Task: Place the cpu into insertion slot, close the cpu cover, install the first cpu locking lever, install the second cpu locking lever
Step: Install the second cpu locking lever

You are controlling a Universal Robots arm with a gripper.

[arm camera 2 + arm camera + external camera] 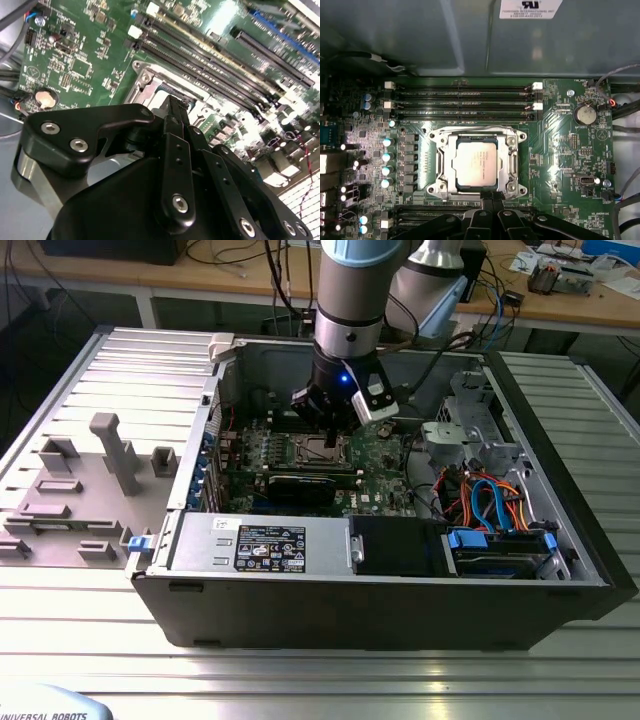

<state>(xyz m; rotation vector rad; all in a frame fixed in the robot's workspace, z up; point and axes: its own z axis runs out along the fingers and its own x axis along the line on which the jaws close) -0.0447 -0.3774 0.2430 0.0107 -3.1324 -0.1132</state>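
Note:
The cpu (476,161), a flat silver square, lies in the insertion slot (433,189) on the green board. The cpu cover (510,154), a silvery frame with a square window, lies flat around it. A thin metal lever (475,129) runs along the socket's side nearest the memory slots. My gripper (493,196) is shut, with its black fingertips together at the opposite edge of the socket. They pinch nothing. In the second wrist view the gripper (174,100) points down at the socket's metal rim (148,84). In the exterior view the gripper (328,430) hangs right over the socket (326,450) inside the open computer case.
Long black memory slots (462,100) lie beside the socket, with a coin battery (584,114) and a row of capacitors (386,157) nearby. The grey case wall (420,35) rises behind the board. A power supply (265,543) and drive cables (490,500) crowd the case front.

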